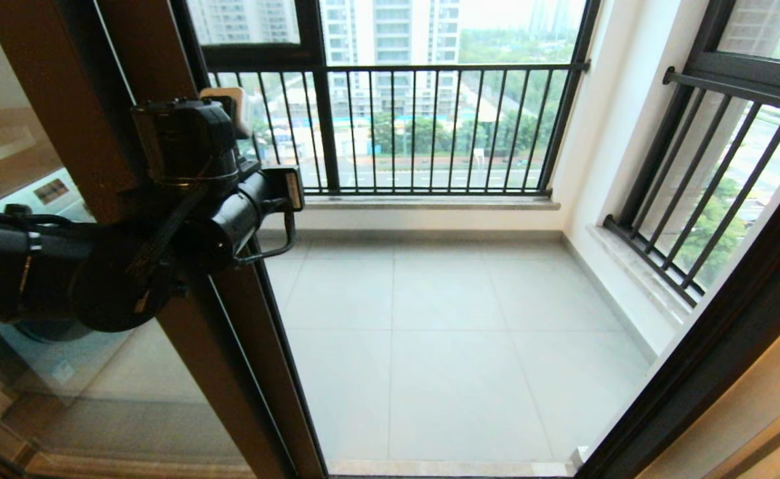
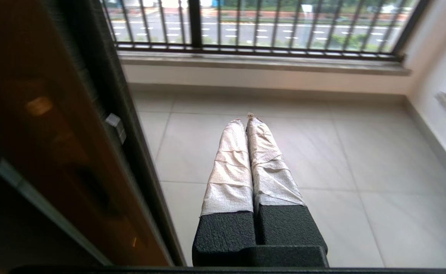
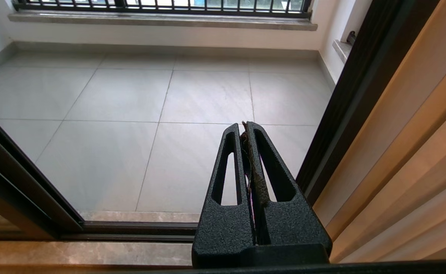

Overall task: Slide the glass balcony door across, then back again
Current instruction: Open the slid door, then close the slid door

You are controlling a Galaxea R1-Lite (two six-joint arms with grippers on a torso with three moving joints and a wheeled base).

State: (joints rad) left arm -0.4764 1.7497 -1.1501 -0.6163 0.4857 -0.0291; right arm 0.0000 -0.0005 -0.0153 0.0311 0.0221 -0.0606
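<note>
The glass balcony door (image 1: pixel 230 372) stands slid over to the left, its brown stile running down the left of the head view and leaving the doorway open. Its frosted band is out of view. My left arm (image 1: pixel 190 173) reaches across the door's free edge. In the left wrist view the left gripper (image 2: pixel 246 121) is shut, its tape-wrapped fingers (image 2: pixel 230 167) pressed together over the floor tiles, just beside the door's dark edge (image 2: pixel 105 76) and holding nothing. The right gripper (image 3: pixel 244 127) is shut and empty, low by the right door jamb (image 3: pixel 359 95).
The tiled balcony floor (image 1: pixel 456 346) lies beyond the doorway. Black-barred railings stand at the back (image 1: pixel 429 126) and on the right (image 1: pixel 709 193). The dark right jamb (image 1: pixel 715 346) bounds the opening. The floor track (image 3: pixel 131 230) runs across the threshold. A washing machine (image 1: pixel 44 193) shows through the glass.
</note>
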